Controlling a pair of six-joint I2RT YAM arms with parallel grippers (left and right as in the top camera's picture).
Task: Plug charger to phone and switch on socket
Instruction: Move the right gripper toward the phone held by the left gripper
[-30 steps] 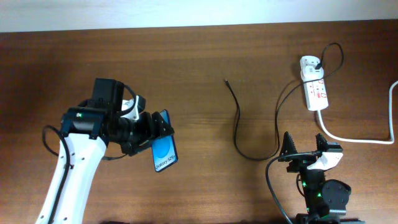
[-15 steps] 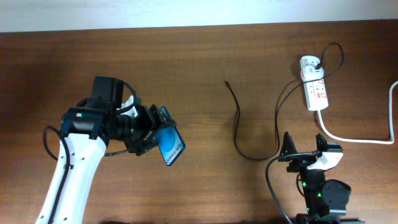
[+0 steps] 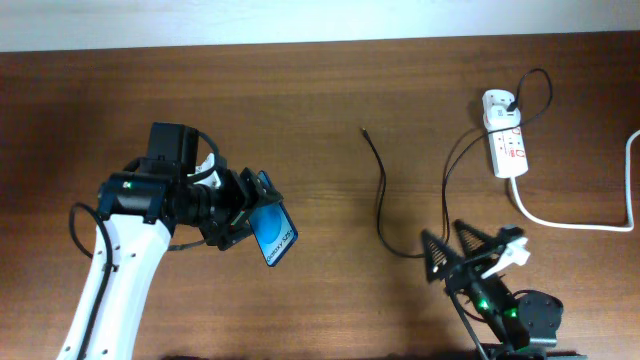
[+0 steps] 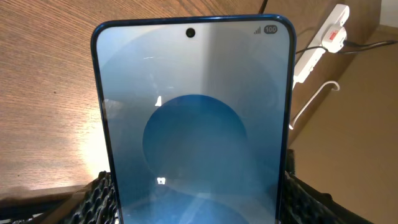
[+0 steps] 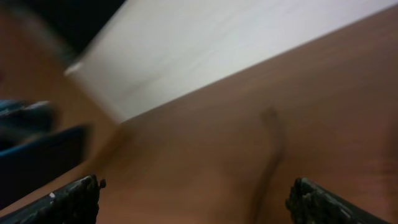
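My left gripper (image 3: pixel 243 213) is shut on the blue-screened phone (image 3: pixel 274 236) and holds it tilted above the table's left half. The phone fills the left wrist view (image 4: pixel 194 118), with a jaw on each side. The black charger cable (image 3: pixel 380 190) lies on the table, its small plug tip (image 3: pixel 363 129) free at the middle. Its adapter end (image 3: pixel 513 102) is in the white socket strip (image 3: pixel 505 135) at the far right; the strip also shows in the left wrist view (image 4: pixel 317 50). My right gripper (image 3: pixel 448 247) is open and empty, next to the cable's near bend. The right wrist view is blurred and shows the cable (image 5: pixel 268 155).
The socket's thick white cord (image 3: pixel 570 222) curves off the right edge. A white wall edge (image 3: pixel 300 20) runs along the table's far side. The left arm's white body (image 3: pixel 110 280) sits at the lower left.
My left gripper turned the phone and shifted it a little right, then held still. My right gripper swung left and tilted toward the cable's near bend.
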